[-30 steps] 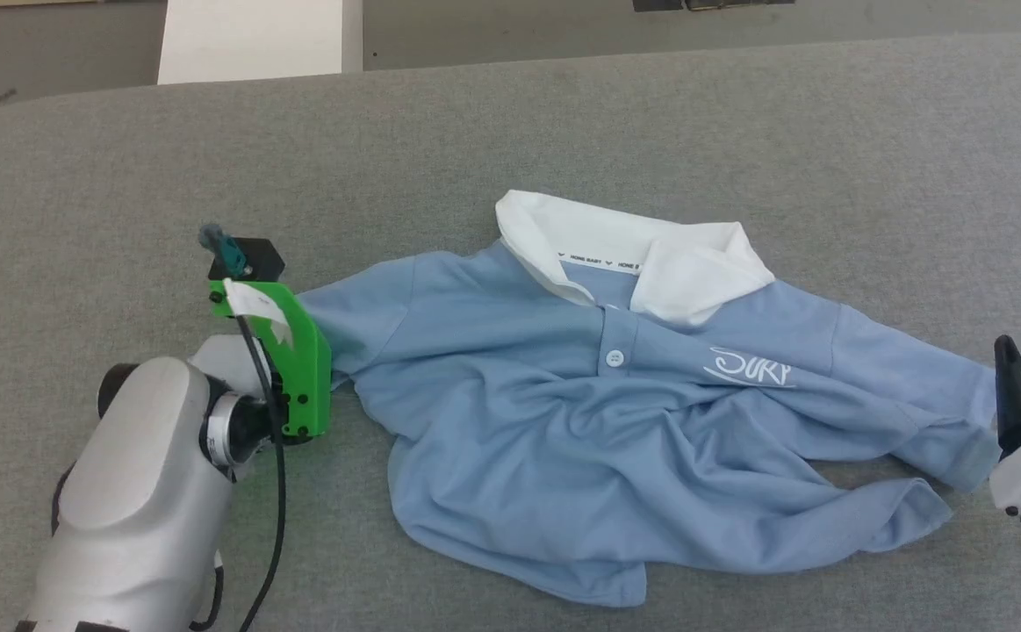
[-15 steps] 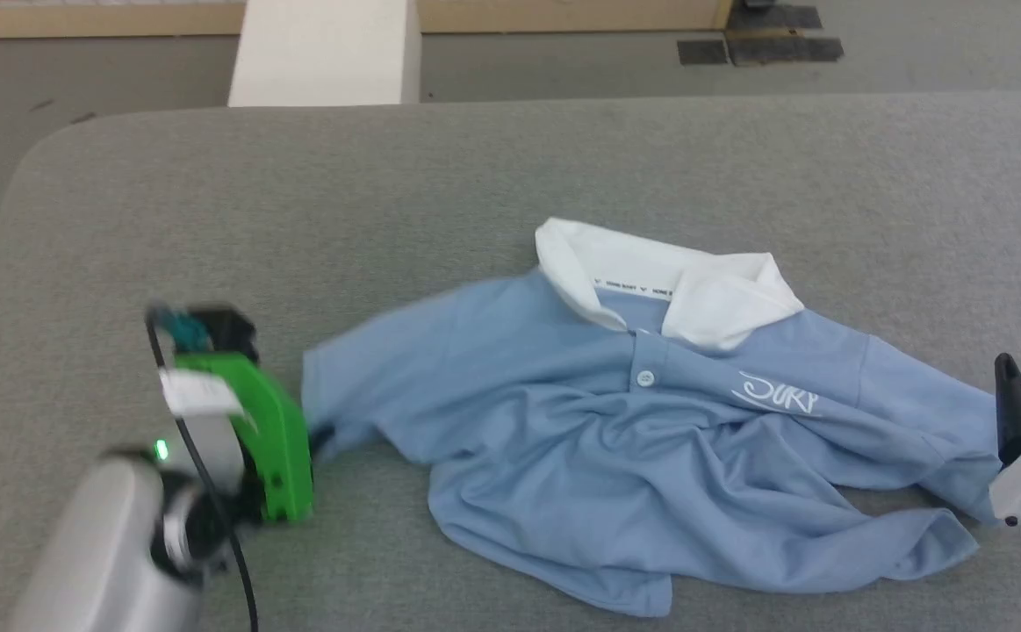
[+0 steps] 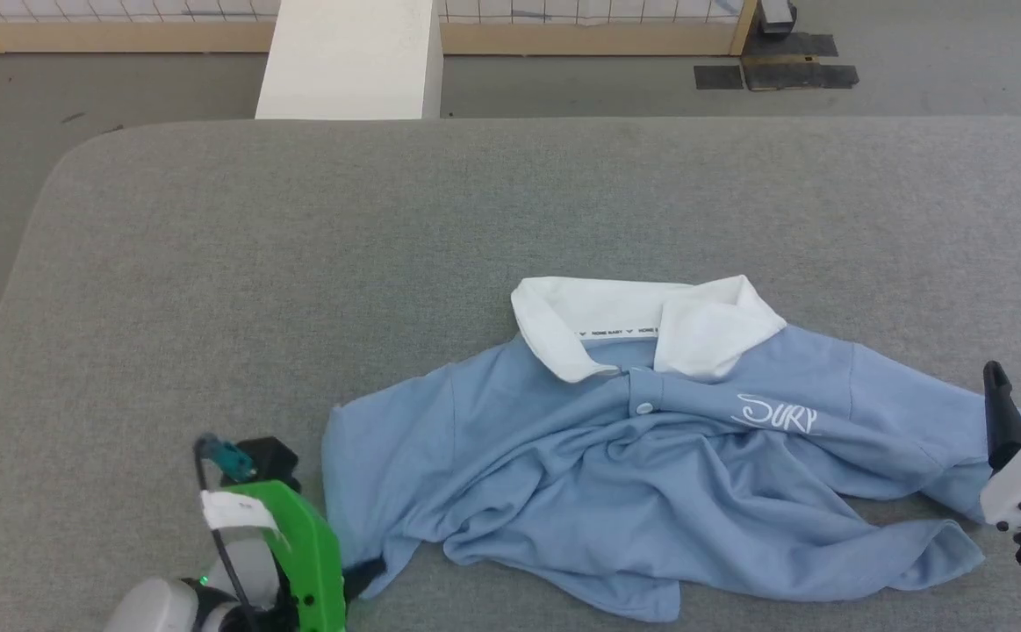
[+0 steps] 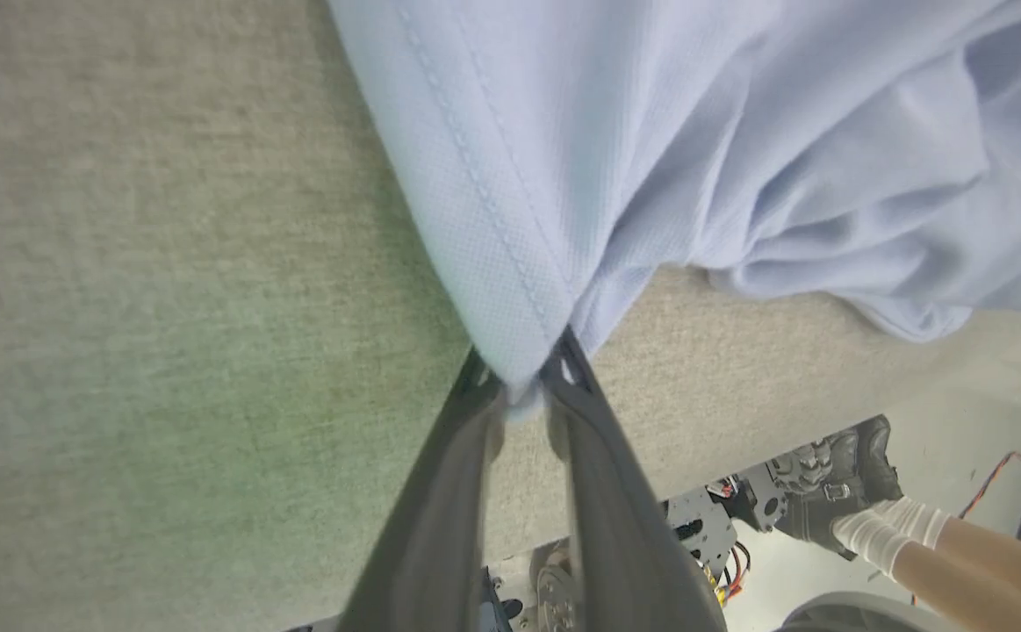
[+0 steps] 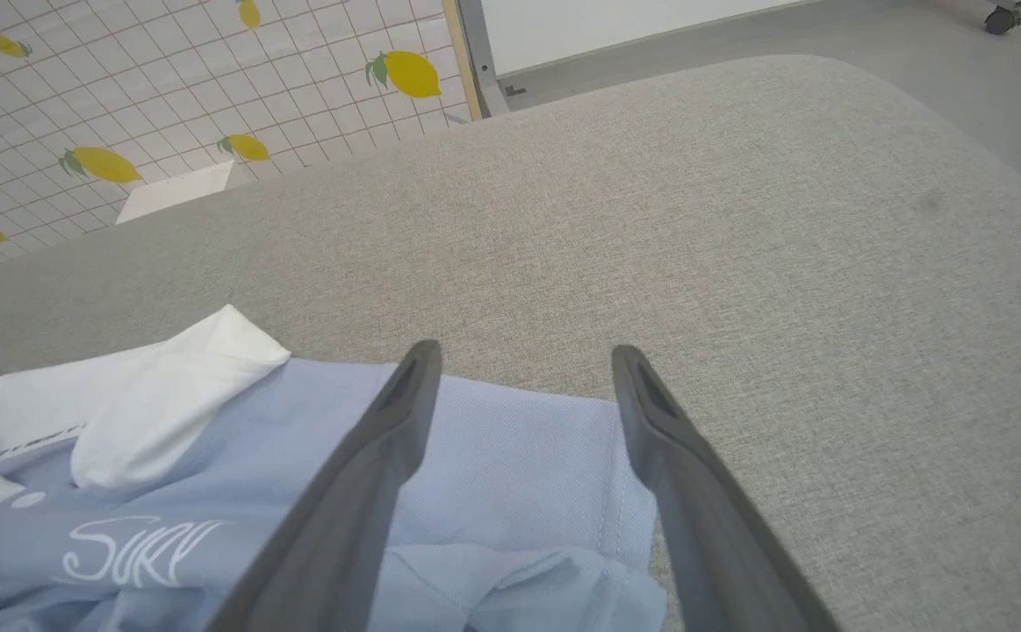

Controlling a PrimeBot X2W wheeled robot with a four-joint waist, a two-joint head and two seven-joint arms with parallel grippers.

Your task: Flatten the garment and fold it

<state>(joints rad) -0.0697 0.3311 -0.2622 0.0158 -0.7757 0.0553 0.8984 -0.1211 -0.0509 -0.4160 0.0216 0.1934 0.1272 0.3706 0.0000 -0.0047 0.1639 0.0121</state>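
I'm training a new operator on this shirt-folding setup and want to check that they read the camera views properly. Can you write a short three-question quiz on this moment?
1. True or false: the right gripper is shut on the garment.
2. What does the left gripper pinch? A) the white collar B) a stitched blue edge of the garment C) the button
3. Fill in: the white logo lies on the side of the garment nearer the ___ gripper.

Key: 1 false, it is open above the fabric; 2 B; 3 right.
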